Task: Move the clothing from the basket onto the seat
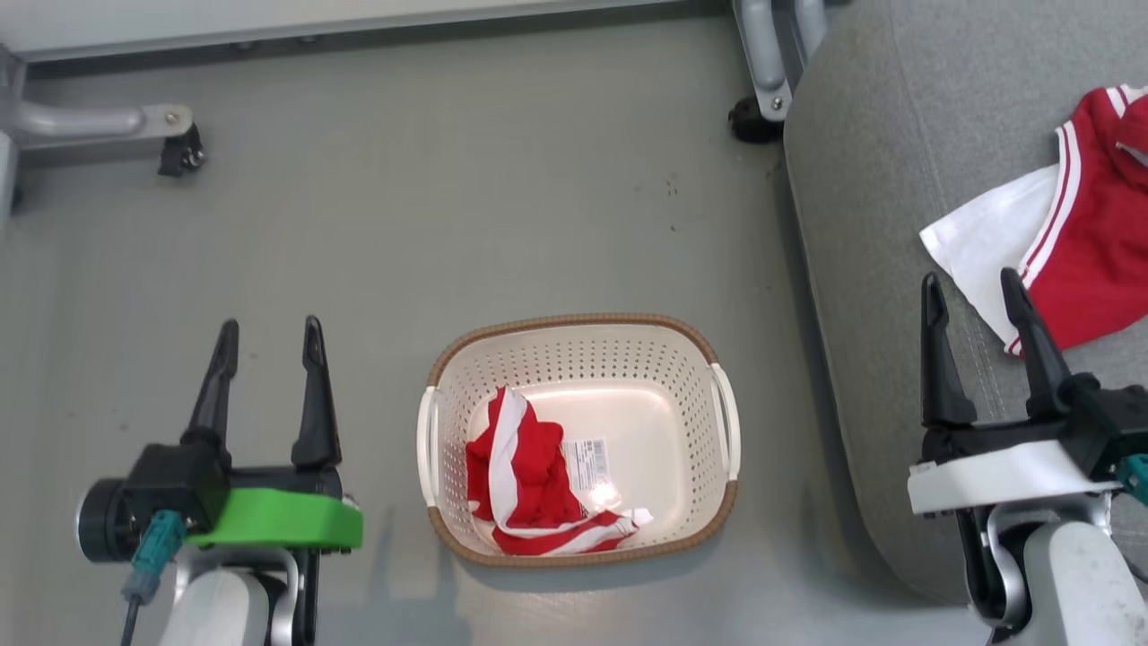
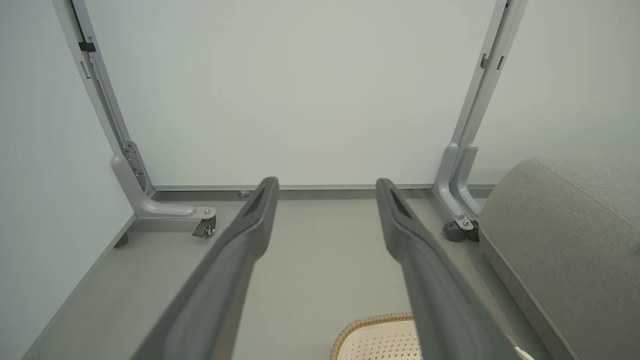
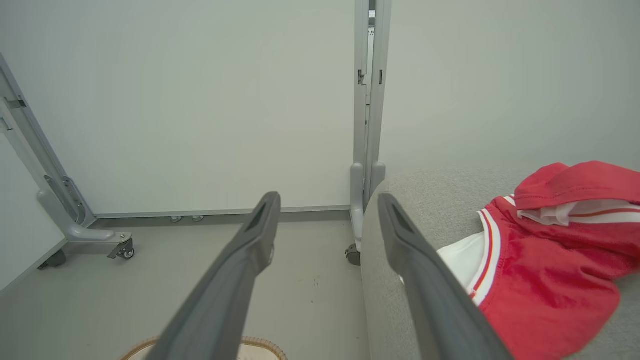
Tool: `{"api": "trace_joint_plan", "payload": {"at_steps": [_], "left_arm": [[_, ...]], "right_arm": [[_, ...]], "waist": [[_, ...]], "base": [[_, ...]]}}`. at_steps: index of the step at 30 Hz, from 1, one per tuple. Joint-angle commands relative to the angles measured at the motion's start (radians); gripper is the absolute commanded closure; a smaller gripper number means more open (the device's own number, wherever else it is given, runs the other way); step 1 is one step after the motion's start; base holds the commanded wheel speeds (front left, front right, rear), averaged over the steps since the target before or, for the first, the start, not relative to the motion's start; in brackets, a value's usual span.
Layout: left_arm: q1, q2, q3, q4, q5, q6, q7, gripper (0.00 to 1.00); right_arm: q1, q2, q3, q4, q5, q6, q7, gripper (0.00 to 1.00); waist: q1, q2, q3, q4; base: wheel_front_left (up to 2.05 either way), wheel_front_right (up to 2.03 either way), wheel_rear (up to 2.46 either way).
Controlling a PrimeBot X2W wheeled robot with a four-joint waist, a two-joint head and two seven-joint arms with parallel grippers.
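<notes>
Your left pincer [image 1: 269, 327] and right pincer [image 1: 971, 280] are both standing spread wide and carrying nothing. The seat [image 1: 897, 179] is lying on your right, already bearing one red garment [image 1: 1094, 260]. The basket [image 1: 574, 320] is sitting on the floor [image 1: 448, 179] between your arms. The remaining garment [image 1: 529, 475] is bunching in its left half, long axis running away from you, so your left pincer is sitting nearer.

Bright, even light; glare inside the basket [image 1: 583, 363], soft shadow along its near side; wrist views curve at edges.
</notes>
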Motion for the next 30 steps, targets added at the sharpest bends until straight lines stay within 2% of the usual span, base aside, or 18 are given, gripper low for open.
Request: {"api": "trace_joint_plan", "payload": {"at_steps": [1, 17, 30], "left_arm": [[0.024, -0.007, 0.009, 0.002, 0.012, -0.013, 0.000, 0.00], [0.120, -0.083, 0.068, 0.081, 0.076, -0.108, 0.000, 0.00], [0.110, -0.108, 0.099, 0.120, 0.109, -0.141, 0.000, 0.00]], "right_arm": [[0.026, 0.003, 0.003, -0.005, -0.004, -0.001, 0.006, 0.00], [0.137, 0.007, 0.044, 0.000, 0.007, -0.001, 0.038, 0.00], [0.153, 0.009, 0.055, -0.011, 0.016, -0.001, 0.045, 0.00]], "waist": [[0.0000, 0.0000, -0.039, 0.019], [0.0000, 0.0000, -0.144, 0.013], [0.0000, 0.0000, -0.158, 0.012]], "base": [[0.00, 0.00, 0.00], [0.00, 0.00, 0.00], [0.00, 0.00, 0.00]]}}
